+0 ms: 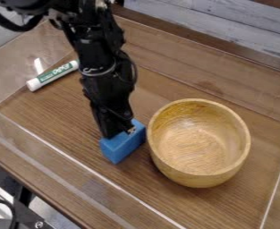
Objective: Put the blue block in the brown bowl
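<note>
The black gripper [115, 127] closes its fingers at the blue block [124, 146], grip unclear, beside the wooden bowl [199, 175], presumably for a short transfer.

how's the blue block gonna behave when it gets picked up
The blue block looks stiff, since its edges stay straight beside the end effector. Its flat faces suggest it won't roll. It's probably fairly light, being much smaller than the bowl, though the material can't be told.
</note>
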`<control>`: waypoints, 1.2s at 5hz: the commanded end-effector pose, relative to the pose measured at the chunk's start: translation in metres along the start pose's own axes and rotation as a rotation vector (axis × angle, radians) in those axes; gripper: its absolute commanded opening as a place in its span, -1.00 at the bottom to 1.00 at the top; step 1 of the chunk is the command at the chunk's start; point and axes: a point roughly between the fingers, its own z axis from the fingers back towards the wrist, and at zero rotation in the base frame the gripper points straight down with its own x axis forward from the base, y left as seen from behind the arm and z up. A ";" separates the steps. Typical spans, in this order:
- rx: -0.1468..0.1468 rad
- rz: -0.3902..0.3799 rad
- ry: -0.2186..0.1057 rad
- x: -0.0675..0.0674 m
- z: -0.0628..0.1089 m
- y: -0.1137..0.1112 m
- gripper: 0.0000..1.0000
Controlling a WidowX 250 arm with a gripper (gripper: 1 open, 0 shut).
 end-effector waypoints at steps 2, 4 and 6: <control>0.036 -0.003 -0.064 0.015 0.017 -0.001 1.00; 0.034 -0.004 -0.073 0.016 0.012 -0.003 -1.00; 0.031 -0.003 -0.080 0.017 0.008 -0.005 1.00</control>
